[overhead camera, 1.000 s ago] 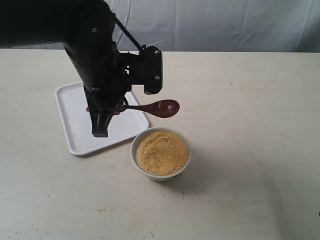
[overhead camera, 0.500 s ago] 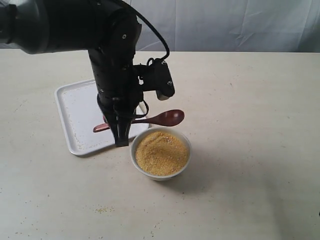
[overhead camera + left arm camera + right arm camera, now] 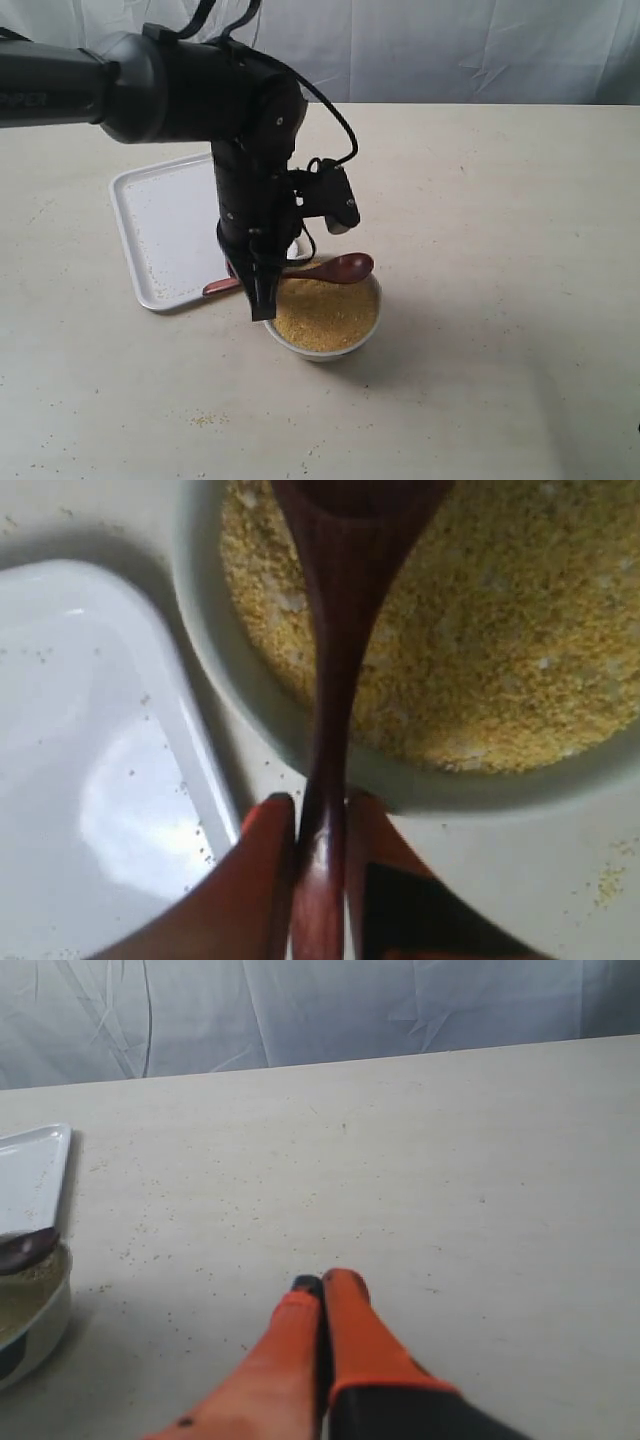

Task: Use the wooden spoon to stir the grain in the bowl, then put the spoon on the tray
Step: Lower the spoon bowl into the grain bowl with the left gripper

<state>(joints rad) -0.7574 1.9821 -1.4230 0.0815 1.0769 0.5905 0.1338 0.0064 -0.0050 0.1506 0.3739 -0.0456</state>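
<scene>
My left gripper point(image 3: 258, 290) point(image 3: 320, 805) is shut on the handle of the dark reddish-brown wooden spoon point(image 3: 318, 270) point(image 3: 335, 650). The spoon lies almost level, its oval head point(image 3: 351, 266) hanging over the far rim of the white bowl point(image 3: 322, 346) point(image 3: 215, 670). Yellow-orange grain point(image 3: 325, 312) point(image 3: 500, 650) fills the bowl. The white tray point(image 3: 165, 225) point(image 3: 90, 740) lies just left of the bowl, partly behind my left arm. My right gripper point(image 3: 322, 1285) is shut on nothing, low over bare table well right of the bowl point(image 3: 30, 1325); it is out of the exterior view.
Loose grains are scattered on the beige table point(image 3: 500, 250), with a small patch in front point(image 3: 205, 420). A white cloth backdrop point(image 3: 450, 50) runs along the far edge. The bulky left arm point(image 3: 200, 90) reaches in from the left above the tray.
My left gripper has carried the spoon right and down, from above the tray to the bowl's near-left rim. The spoon's head now hangs over the grain.
</scene>
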